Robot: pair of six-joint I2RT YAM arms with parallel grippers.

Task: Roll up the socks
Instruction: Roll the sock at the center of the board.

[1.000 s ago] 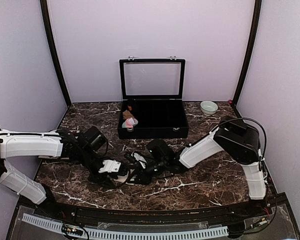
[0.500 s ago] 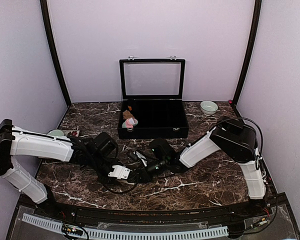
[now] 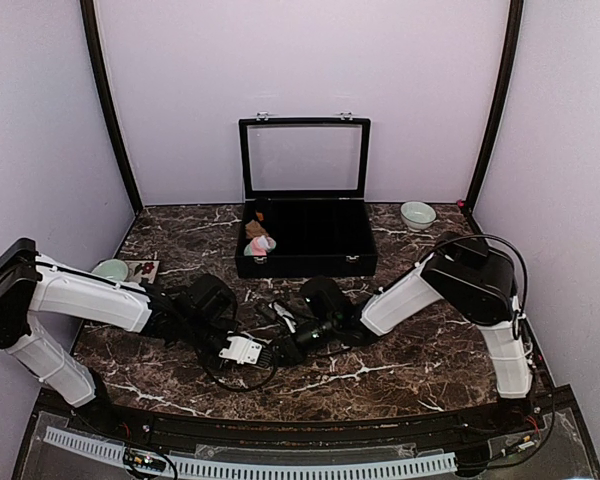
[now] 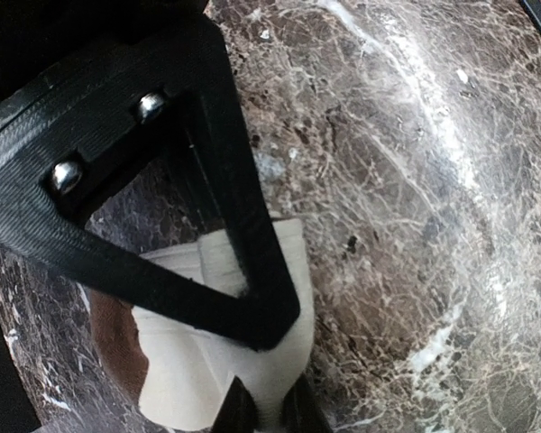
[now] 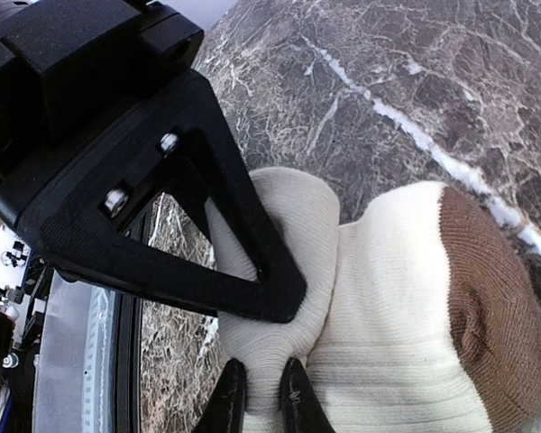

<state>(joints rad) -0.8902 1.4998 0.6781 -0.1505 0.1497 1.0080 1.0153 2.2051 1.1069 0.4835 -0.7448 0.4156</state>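
Note:
The cream-beige sock (image 5: 406,307) with a brown toe lies on the marble table between my two grippers. My right gripper (image 5: 269,354) is shut on a fold of its cream fabric. My left gripper (image 4: 266,374) is shut on a cream end of the same sock (image 4: 189,379), low over the table. In the top view the left gripper (image 3: 258,352) and right gripper (image 3: 282,348) meet tip to tip near the table's front middle, and the sock is mostly hidden under them. The pink sock (image 3: 260,244) lies rolled in the box's left compartment.
A black display box (image 3: 310,264) with its glass lid up stands at the back middle, a tan-brown bundle (image 3: 254,229) inside it. A pale green bowl (image 3: 417,214) sits back right. Another bowl (image 3: 110,269) and a small card (image 3: 145,268) sit at the left.
My left arm has moved down and slightly right, closing its gripper on the sock end close against the right gripper. The right gripper has hardly moved.

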